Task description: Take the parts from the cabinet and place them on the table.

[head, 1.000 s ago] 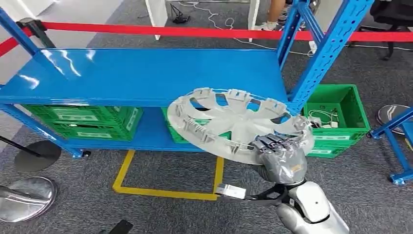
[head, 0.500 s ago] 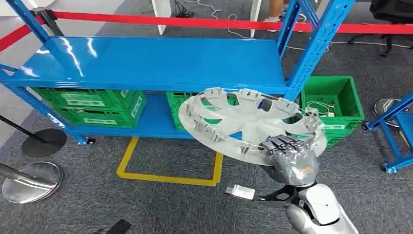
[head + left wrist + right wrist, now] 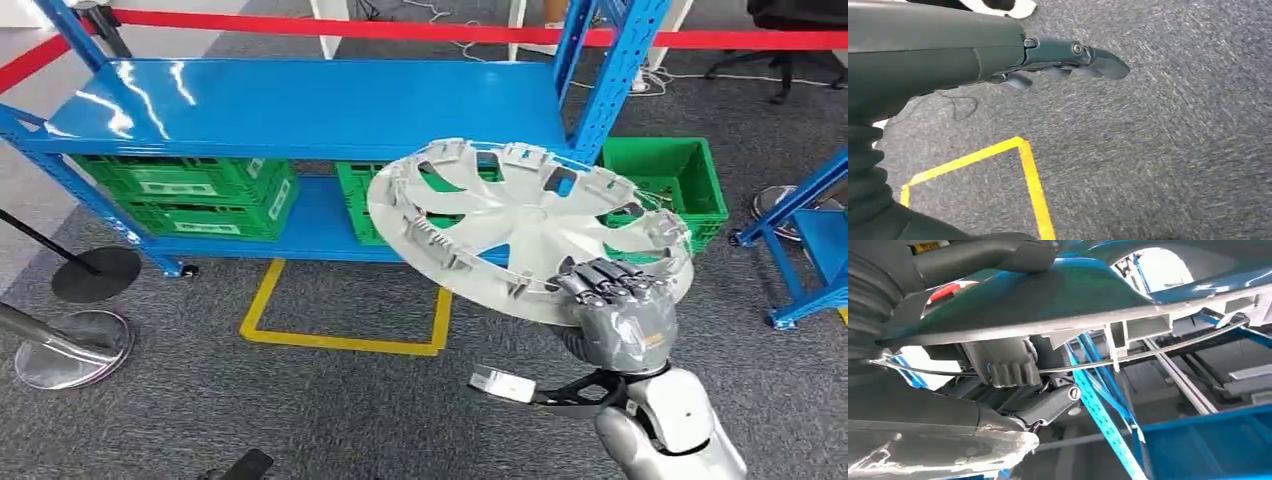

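Right hand: I see my right hand (image 3: 617, 312) gripping the hubcap (image 3: 525, 228) at its near rim, fingers (image 3: 600, 281) curled over the edge.
Hubcap: tilted, spreading up and away from that hand, in front of the blue rack (image 3: 300, 105).
Left hand: my left hand (image 3: 1068, 57) hangs over grey carpet (image 3: 1173, 150), fingers apart, holding nothing.

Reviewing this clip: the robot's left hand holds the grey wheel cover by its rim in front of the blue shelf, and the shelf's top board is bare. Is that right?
Not quite. The right hand holds the wheel cover by its rim, as the head view shows; the left hand hangs over the carpet holding nothing. The rest stands: the cover is in front of the blue shelf, whose top board is bare.
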`<control>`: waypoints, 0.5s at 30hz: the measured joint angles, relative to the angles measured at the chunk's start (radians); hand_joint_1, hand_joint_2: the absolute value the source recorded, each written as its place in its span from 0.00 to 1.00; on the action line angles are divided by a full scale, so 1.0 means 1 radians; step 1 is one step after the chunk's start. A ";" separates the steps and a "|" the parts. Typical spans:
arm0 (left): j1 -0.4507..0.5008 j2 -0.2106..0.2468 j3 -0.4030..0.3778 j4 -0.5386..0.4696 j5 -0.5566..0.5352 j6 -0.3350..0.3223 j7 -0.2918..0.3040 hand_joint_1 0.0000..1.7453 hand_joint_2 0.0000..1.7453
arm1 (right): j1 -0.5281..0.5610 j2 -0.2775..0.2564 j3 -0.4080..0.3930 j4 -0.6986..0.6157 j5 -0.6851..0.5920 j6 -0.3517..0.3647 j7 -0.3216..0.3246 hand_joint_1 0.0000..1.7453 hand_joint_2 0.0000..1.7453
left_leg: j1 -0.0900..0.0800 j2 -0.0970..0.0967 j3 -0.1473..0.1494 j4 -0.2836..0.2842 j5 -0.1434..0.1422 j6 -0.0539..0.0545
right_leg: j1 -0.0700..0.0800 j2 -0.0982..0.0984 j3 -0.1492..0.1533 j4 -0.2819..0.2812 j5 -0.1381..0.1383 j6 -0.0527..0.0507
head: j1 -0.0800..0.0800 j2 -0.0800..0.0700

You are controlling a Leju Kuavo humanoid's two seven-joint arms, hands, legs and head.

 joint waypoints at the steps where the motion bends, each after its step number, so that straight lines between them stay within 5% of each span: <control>1: 0.000 -0.001 0.000 0.000 0.000 0.000 0.000 0.00 1.00 | -0.002 0.000 0.000 -0.002 0.000 0.000 0.000 1.00 1.00 | -0.004 -0.001 -0.009 -0.001 0.010 0.003 | -0.003 -0.001 -0.003 -0.008 0.012 0.004 | 0.000 0.000; 3: 0.005 -0.002 0.000 0.001 0.000 0.000 0.001 0.00 1.00 | 0.001 -0.002 -0.001 -0.003 0.003 0.000 0.000 1.00 1.00 | 0.000 0.004 -0.027 -0.006 0.032 0.018 | -0.005 0.001 -0.016 -0.013 0.023 0.018 | 0.002 0.000; 5: 0.009 0.002 0.002 0.000 0.000 0.000 0.003 0.00 1.00 | 0.003 -0.004 -0.003 -0.003 0.003 0.000 0.003 1.00 1.00 | 0.000 0.006 -0.047 -0.004 0.050 0.034 | -0.007 0.000 -0.044 0.056 -0.082 0.023 | 0.007 0.000; 7: 0.006 0.002 0.003 0.000 0.000 0.000 0.003 0.00 1.00 | 0.003 -0.006 -0.003 -0.003 0.003 0.000 0.006 1.00 1.00 | -0.004 0.006 -0.070 -0.003 0.071 0.039 | -0.007 0.000 -0.075 0.215 -0.187 0.027 | 0.007 0.000; 8: 0.006 0.001 0.002 0.000 0.000 -0.001 0.003 0.00 1.00 | 0.003 -0.007 -0.003 -0.003 0.004 0.000 0.006 1.00 1.00 | -0.005 0.006 -0.084 -0.003 0.082 0.040 | -0.006 0.000 -0.084 0.277 -0.206 0.028 | 0.010 0.000; 9: 0.007 0.001 0.002 0.000 0.001 -0.002 0.003 0.00 1.00 | 0.003 -0.008 -0.003 -0.003 0.006 0.000 0.010 1.00 1.00 | -0.006 0.006 -0.099 -0.001 0.093 0.039 | -0.006 0.000 -0.075 0.304 -0.192 0.027 | 0.012 0.000; 10: 0.007 0.001 0.003 0.000 0.002 -0.003 0.003 0.00 1.00 | 0.002 -0.008 -0.003 -0.003 0.006 0.000 0.014 1.00 1.00 | -0.007 0.006 -0.114 0.001 0.103 0.038 | -0.005 0.000 -0.046 0.287 -0.155 0.025 | 0.013 0.000; 12: 0.007 0.001 0.003 0.000 0.002 -0.003 0.003 0.00 1.00 | 0.002 -0.010 -0.003 -0.003 0.008 0.000 0.016 1.00 1.00 | -0.007 0.005 -0.141 0.009 0.119 0.034 | -0.004 0.000 0.058 0.160 -0.090 0.018 | 0.014 0.000; 14: 0.006 -0.001 0.003 0.000 0.003 -0.004 0.003 0.00 1.00 | 0.000 -0.010 -0.003 -0.004 0.009 0.000 0.017 1.00 1.00 | -0.011 0.005 -0.160 0.015 0.135 0.024 | 0.003 0.001 0.181 -0.023 -0.140 0.009 | 0.016 0.000; 15: 0.007 -0.001 0.003 0.000 0.003 -0.006 0.003 0.00 1.00 | -0.001 -0.010 -0.002 -0.005 0.010 0.000 0.020 1.00 1.00 | -0.008 0.005 -0.163 0.014 0.149 0.020 | 0.004 0.000 0.187 -0.042 -0.146 0.010 | 0.014 0.000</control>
